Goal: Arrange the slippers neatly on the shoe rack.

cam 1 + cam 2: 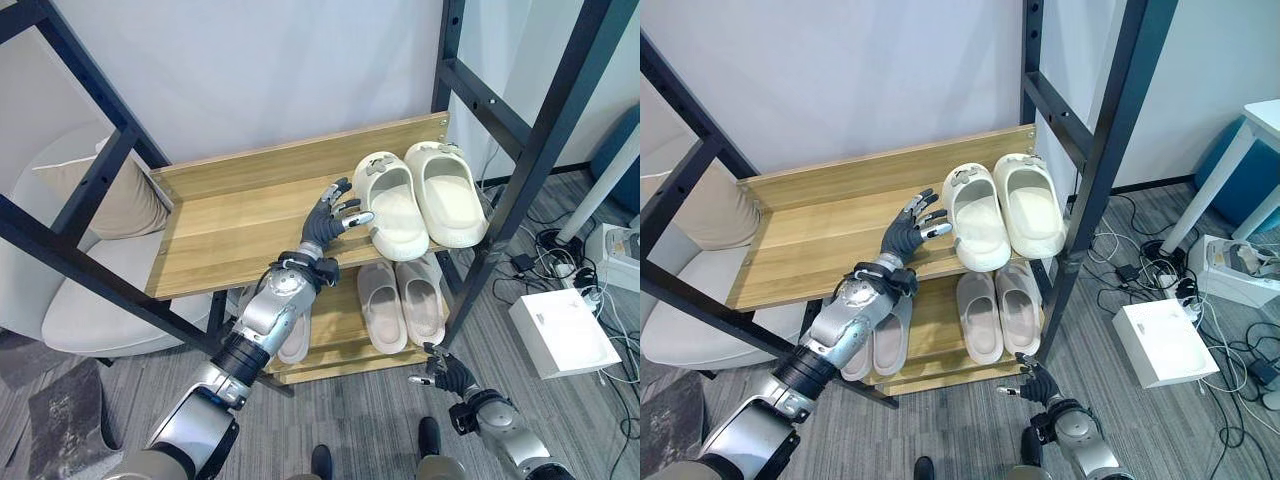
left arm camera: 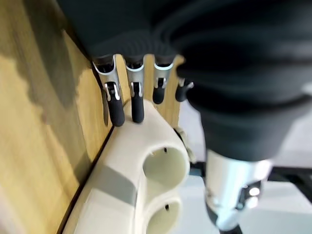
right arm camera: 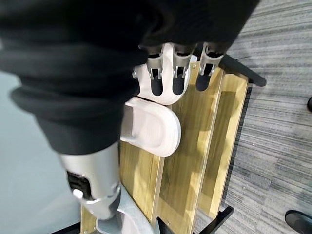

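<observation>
Nudging step, by the look of it: left hand (image 1: 332, 218) at frame centre, fingers straight and spread, tips against the side of the left cream slipper (image 1: 389, 203), holding nothing. Pair sits side by side with the other cream slipper (image 1: 446, 190) at the right end of the top shelf (image 1: 230, 225); pale slippers (image 1: 402, 300) on the lower shelf. Right hand (image 1: 447, 373) low at lower right, relaxed and empty; next likely a gentle sideways push to square the pair.

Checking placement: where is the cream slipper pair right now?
The cream slipper pair sits on the top shelf at its right end, beside the left hand.
</observation>
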